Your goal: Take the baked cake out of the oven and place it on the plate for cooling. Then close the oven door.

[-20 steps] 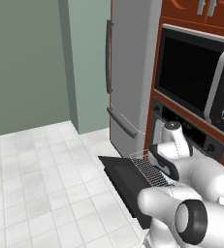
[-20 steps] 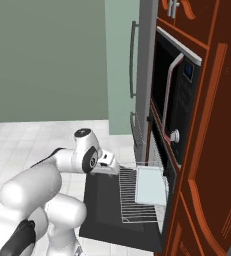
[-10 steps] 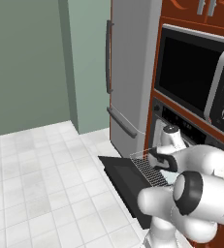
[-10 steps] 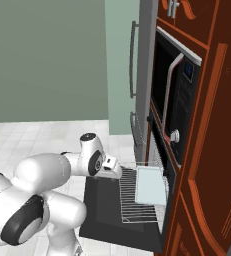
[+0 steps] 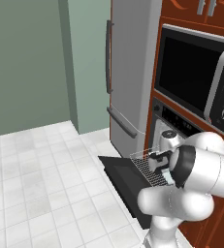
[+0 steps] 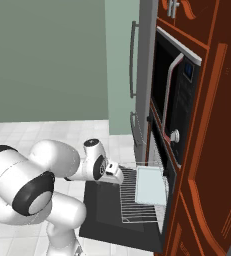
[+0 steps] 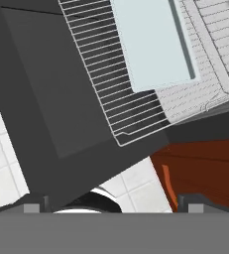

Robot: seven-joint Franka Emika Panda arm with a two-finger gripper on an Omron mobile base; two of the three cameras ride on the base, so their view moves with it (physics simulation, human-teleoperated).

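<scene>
Because the oven door [image 6: 104,210] lies folded flat toward the floor, the wire rack [image 6: 137,202] can slide out over it, and that is why your end effector [image 6: 118,176] hovers at the rack's near edge, just above the door panel. You have its jaws spread as wide as they go, with nothing between them. In the hand view the finger tips [image 7: 34,204] sit at the bottom, looking down across the dark door at the rack [image 7: 111,84] and a pale flat tray [image 7: 150,42] resting on it.

You will not find the cake on that tray from here: no dark lump shows on the rack or on the pale oven [image 6: 159,165] floor behind it, so I cannot tell where it sits. My guess is it lies deeper inside, beyond what you can see.

Around you, the oven is set low in a reddish-brown cabinet column [image 6: 212,150], under a silver-trimmed microwave [image 5: 196,87]. A tall grey fridge [image 5: 128,72] stands just beside the column, the wall is green, and the floor [image 5: 36,184] is pale tile.
</scene>
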